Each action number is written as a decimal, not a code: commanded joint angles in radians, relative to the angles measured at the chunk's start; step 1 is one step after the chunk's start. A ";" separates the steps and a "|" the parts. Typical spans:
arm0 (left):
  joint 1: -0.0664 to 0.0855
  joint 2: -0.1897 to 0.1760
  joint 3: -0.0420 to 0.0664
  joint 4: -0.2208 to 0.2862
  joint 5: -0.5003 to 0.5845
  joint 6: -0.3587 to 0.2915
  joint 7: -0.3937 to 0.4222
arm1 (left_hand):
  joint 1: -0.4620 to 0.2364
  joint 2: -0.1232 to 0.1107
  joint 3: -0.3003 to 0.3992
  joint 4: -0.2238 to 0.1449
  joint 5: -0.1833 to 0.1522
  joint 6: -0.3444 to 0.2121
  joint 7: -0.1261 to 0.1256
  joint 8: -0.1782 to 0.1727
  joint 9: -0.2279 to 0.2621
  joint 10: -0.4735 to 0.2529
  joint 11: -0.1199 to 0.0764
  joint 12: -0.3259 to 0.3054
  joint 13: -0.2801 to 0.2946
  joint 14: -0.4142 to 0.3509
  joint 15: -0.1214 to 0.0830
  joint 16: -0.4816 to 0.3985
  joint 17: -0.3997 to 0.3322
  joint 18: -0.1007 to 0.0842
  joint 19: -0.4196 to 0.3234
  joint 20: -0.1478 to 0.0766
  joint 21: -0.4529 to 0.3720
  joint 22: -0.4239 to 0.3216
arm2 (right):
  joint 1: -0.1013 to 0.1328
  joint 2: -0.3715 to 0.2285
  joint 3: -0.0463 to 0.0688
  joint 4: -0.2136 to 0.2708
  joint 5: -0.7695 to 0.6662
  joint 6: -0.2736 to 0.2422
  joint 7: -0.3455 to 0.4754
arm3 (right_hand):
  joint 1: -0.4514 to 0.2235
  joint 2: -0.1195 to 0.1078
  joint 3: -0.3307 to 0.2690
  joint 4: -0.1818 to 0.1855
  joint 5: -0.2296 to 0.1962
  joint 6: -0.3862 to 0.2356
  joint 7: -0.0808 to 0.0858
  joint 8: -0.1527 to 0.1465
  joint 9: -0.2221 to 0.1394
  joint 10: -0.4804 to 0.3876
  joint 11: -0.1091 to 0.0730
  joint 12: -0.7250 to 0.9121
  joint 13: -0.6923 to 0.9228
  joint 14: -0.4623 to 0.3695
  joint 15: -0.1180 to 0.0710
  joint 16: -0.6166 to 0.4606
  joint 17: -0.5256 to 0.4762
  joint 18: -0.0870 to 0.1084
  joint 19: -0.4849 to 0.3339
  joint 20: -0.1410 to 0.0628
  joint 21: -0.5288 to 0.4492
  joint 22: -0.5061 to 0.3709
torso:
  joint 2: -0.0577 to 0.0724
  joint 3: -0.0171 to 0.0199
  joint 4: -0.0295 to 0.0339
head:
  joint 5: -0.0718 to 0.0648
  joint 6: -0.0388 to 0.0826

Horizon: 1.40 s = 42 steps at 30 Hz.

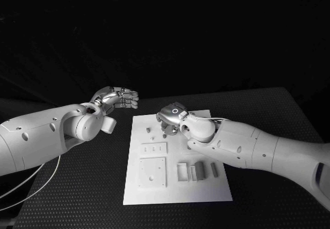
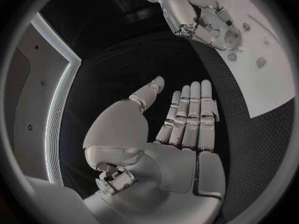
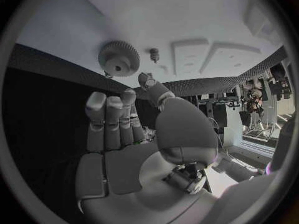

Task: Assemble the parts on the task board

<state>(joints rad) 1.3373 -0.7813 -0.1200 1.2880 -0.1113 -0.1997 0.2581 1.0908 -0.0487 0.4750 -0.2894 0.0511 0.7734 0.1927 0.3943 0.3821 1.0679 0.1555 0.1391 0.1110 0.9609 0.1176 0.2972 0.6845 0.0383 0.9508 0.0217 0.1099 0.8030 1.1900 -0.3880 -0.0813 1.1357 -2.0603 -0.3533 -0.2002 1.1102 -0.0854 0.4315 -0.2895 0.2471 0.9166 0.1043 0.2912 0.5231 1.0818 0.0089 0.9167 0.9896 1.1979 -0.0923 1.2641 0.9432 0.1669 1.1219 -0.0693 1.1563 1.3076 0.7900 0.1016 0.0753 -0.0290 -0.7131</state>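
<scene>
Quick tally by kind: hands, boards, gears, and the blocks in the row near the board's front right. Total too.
Hands: 2 (left hand, right hand)
Board: 1
Gear: 1
Blocks: 4
Total: 8
The small pegs on the board are not counted here.

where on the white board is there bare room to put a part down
The near strip of the task board, below the square plate and upright blocks, is bare. The far end is crowded: the right hand hovers there over small pegs.
</scene>
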 commanded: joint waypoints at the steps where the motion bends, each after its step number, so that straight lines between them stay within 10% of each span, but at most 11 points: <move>1: 0.001 -0.002 0.001 0.004 -0.002 -0.001 0.009 | -0.008 -0.004 -0.007 -0.002 0.000 0.000 0.007 -0.005 -0.001 0.003 0.003 -0.006 -0.002 -0.001 0.006 -0.006 0.001 0.021 0.002 0.002 -0.005 0.001 | 0.000 -0.015 0.001 0.022 0.026 -0.025 0.007 | -0.007 -0.018 -0.007 0.004 -0.002 0.007 0.021 -0.010 -0.003 0.006 0.004 0.004 -0.002 0.008 -0.001 -0.005 -0.002 0.095 0.002 -0.009 -0.002 0.012 | 0.000 0.0013 0.0598 | 0.001 0.001; 19: 0.001 -0.004 0.001 0.002 -0.003 0.000 0.009 | -0.008 -0.004 -0.007 -0.002 0.000 -0.001 0.007 -0.006 -0.002 0.002 0.004 -0.007 -0.002 -0.001 0.006 -0.007 0.002 0.021 0.002 0.002 -0.006 0.001 | 0.000 -0.056 0.006 0.010 0.076 0.000 0.011 | -0.076 -0.157 0.062 0.122 -0.003 -0.083 0.052 -0.070 -0.036 -0.012 0.033 0.007 -0.011 0.001 0.025 -0.017 0.002 0.095 0.012 -0.010 -0.025 0.005 | 0.000 0.0017 0.0625 | -0.004 0.000; 42: 0.001 -0.001 0.001 0.001 -0.003 -0.001 0.008 | -0.009 -0.005 -0.008 -0.001 0.000 -0.003 0.008 -0.007 -0.003 0.001 0.004 -0.008 -0.002 0.000 0.006 -0.008 0.002 0.021 0.003 0.002 -0.007 0.002 | 0.000 -0.039 0.007 -0.040 0.116 0.038 0.026 | -0.080 -0.167 0.072 0.172 -0.005 -0.096 0.058 -0.074 -0.040 -0.023 0.039 0.017 -0.010 -0.005 0.031 -0.015 0.009 0.095 0.010 -0.010 -0.027 0.010 | 0.002 0.0006 0.0635 | -0.009 -0.001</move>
<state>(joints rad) 1.3372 -0.7850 -0.1201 1.2880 -0.1120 -0.2000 0.2581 1.0906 -0.0489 0.4722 -0.2922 0.0511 0.7734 0.1927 0.3943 0.3813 1.0679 0.1555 0.1350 0.1103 0.9609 0.1176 0.2934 0.6853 0.0462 0.9508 0.0217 0.1100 0.8037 1.1905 -0.4300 -0.0750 1.0995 -1.9548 -0.3458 -0.1867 1.0323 -0.2477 0.5036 -0.1215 0.2471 0.8574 0.1219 0.2176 0.4819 1.0594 0.0449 0.9284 0.9792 1.1926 -0.0656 1.2520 0.9504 0.1611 1.1323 -0.0760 1.1325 1.3076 0.7910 0.1023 0.0746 -0.0378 -0.7132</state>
